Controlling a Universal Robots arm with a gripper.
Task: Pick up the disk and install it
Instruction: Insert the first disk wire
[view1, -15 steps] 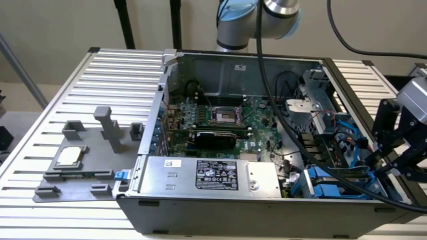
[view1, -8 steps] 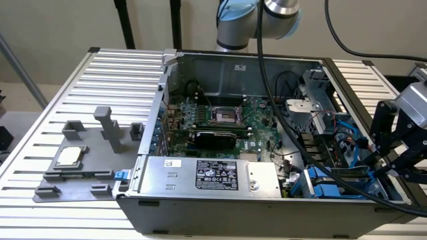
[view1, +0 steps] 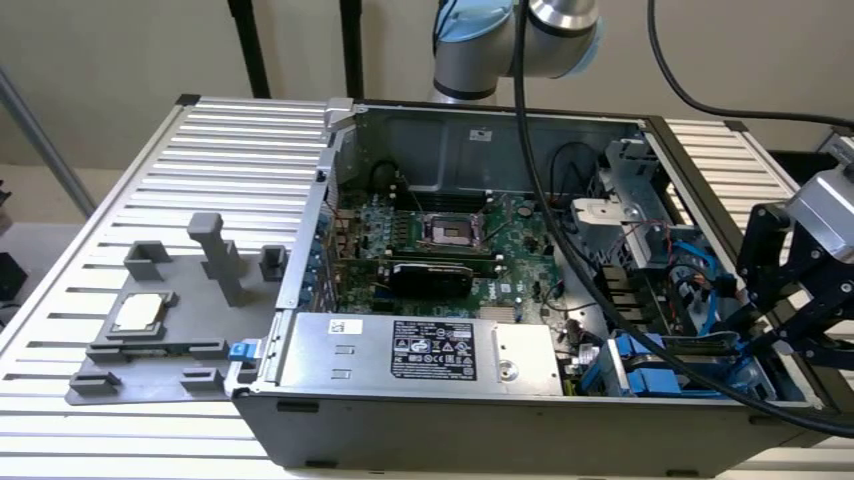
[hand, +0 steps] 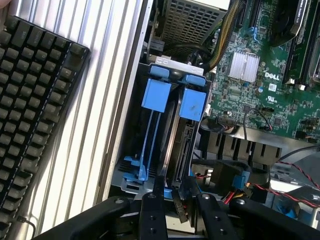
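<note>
The disk (hand: 186, 142) stands on edge in the right slot of the drive bay, a dark drive body topped by its blue carrier tab (hand: 193, 103). In the slot beside it sits a blue cage (hand: 155, 95) with thin rails and no drive. My gripper (hand: 180, 202) is over the disk's near end, which runs in under it. In the exterior view the gripper (view1: 778, 335) hangs at the case's right edge, above the blue drive bay (view1: 663, 378) in the front right corner.
The open computer case (view1: 400, 420) holds a motherboard (view1: 447, 250), a power supply (view1: 427, 350) and loose cables (hand: 260, 185). A grey fixture (view1: 200, 290) with a small silver chip (view1: 138, 312) lies at the exterior view's left. A black keyboard (hand: 35, 115) lies outside the case wall.
</note>
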